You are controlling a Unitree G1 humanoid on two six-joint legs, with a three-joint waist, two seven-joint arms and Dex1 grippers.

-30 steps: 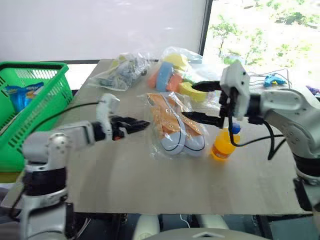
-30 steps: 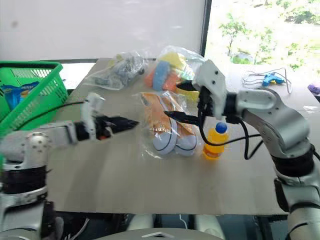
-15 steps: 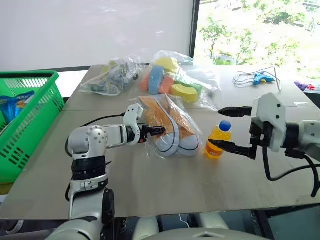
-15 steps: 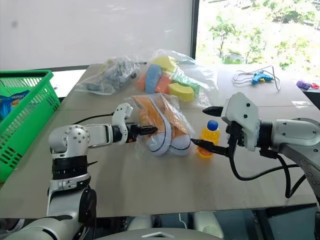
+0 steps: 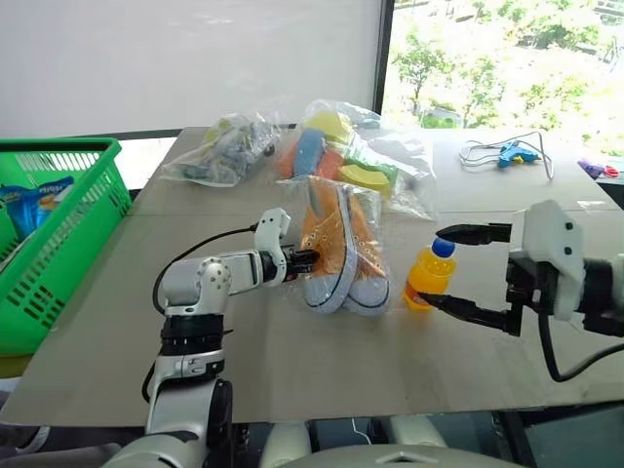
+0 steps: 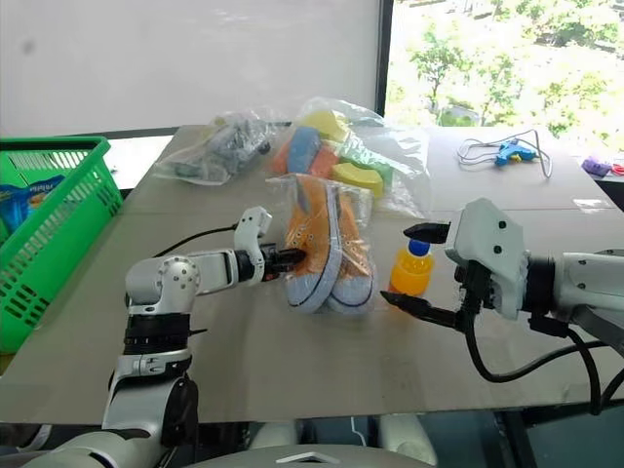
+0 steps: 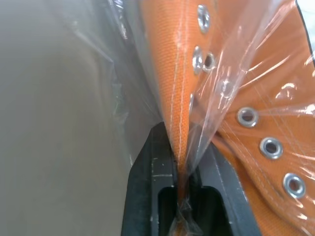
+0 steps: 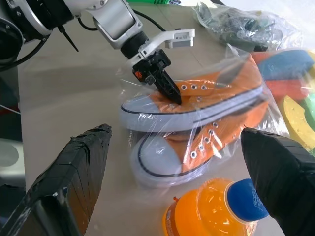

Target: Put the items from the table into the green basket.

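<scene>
The left gripper (image 5: pixel 304 259) is pinched shut on the bag of sneakers (image 5: pixel 343 255), clamping the clear plastic together with the orange upper edge of 1 shoe, as the left wrist view shows. The bag lies near the middle of the tabletop (image 5: pixel 292 361), with the white toe caps toward the near edge.

The right gripper (image 5: pixel 466 273) is spread wide, holding nothing. Its 2 fingers (image 8: pixel 81 172) stand on either side of the orange bottle (image 5: pixel 429 278) without touching it. The bottle stands upright with its blue cap on, just beside the sneaker bag on the side of the right arm.

Toward the far edge lie a bag of coloured foam shapes (image 5: pixel 351 156) and a bag of small toys (image 5: pixel 226 151), close together. A blue glue gun (image 5: pixel 511 153) with its cord lies near the far right corner.

The green basket (image 5: pixel 49 244) sits off the left edge of the tabletop. A blue packet (image 5: pixel 34 198) lies inside it.
</scene>
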